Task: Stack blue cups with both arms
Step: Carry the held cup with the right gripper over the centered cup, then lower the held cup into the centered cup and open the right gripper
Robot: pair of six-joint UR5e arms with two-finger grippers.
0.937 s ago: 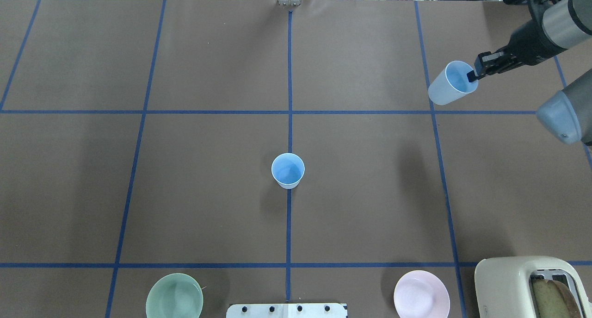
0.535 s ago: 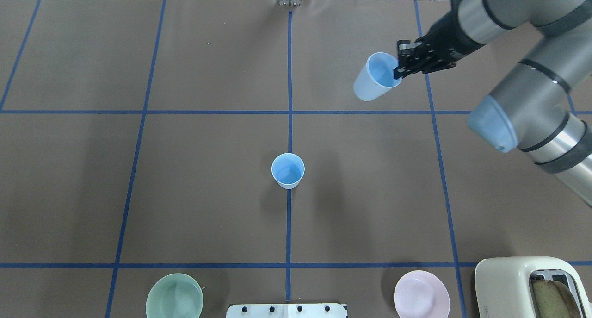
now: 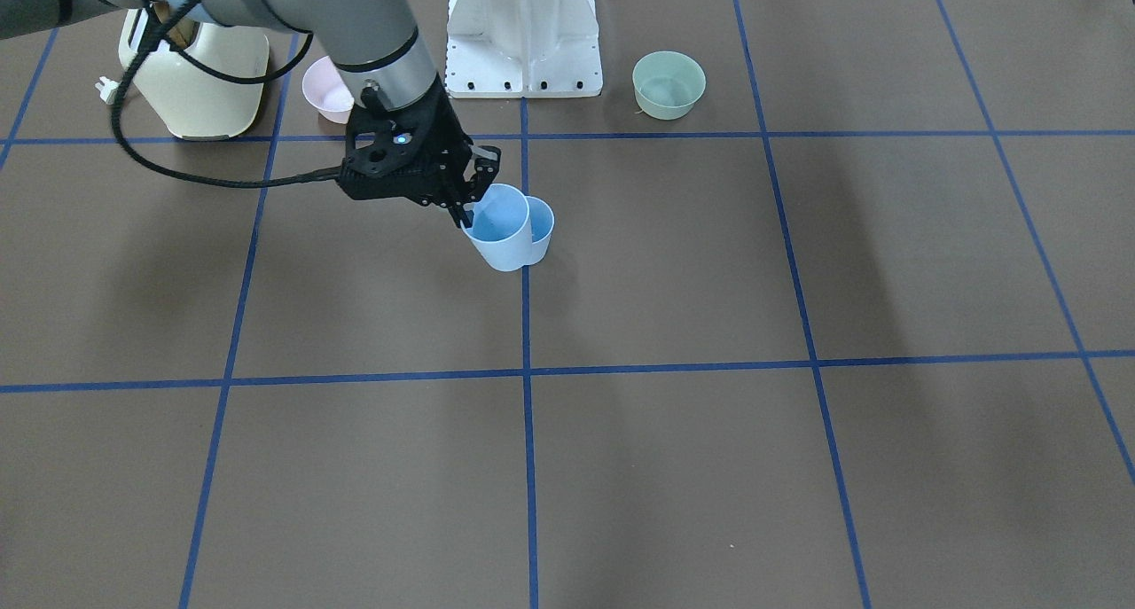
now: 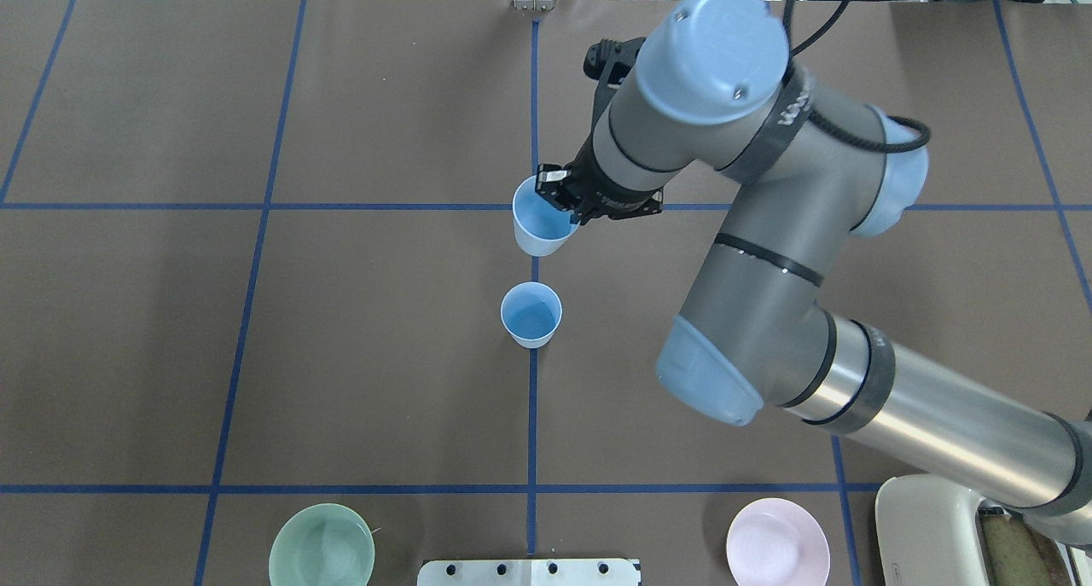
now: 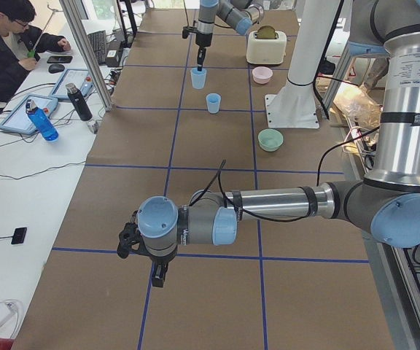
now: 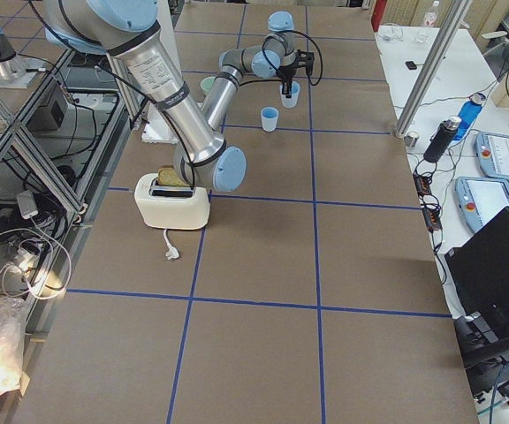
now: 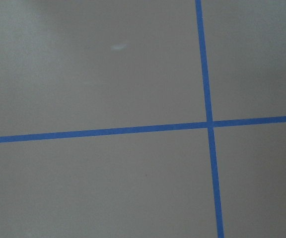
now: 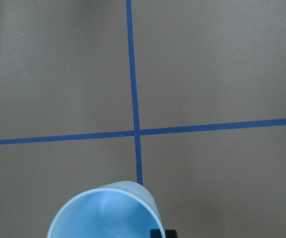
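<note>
Up over the middle of the desk [image 4: 375, 373], my right hand [image 4: 565, 204] is clamped on the rim of the carried blue cup [image 4: 539, 226], one finger inside the mouth and the other outside against the wall. The cup hangs under the hand, clear of the desk, mouth up and tipped a little. My right wrist camera sees its open mouth and part of its wall, large at the bottom. A black fingertip [image 8: 157, 233] shows beside the rim, and a crossing of blue tape lines [image 8: 135, 133] lies on the desk beyond.

The second blue cup [image 4: 531, 315] stands upright on the desk, on the centre tape line. It is lower than the hand and on the side toward my base, near the carried blue cup but apart from it.

Farther back from the hand, at the desk's edge by my white mounting base [image 3: 523, 33], sit two bowls. A pale green bowl [image 4: 322, 549] is on my left side and a pink bowl [image 4: 777, 542] on my right, with a cream toaster [image 3: 197, 73] just past the pink one.

My left hand [image 5: 158, 277] is well apart from both cups, off at my left end of the desk, fingers pointing down above a blue line. Only the side camera shows it, so I cannot tell whether it is wide or narrow. Its wrist camera sees bare desk and tape.
</note>
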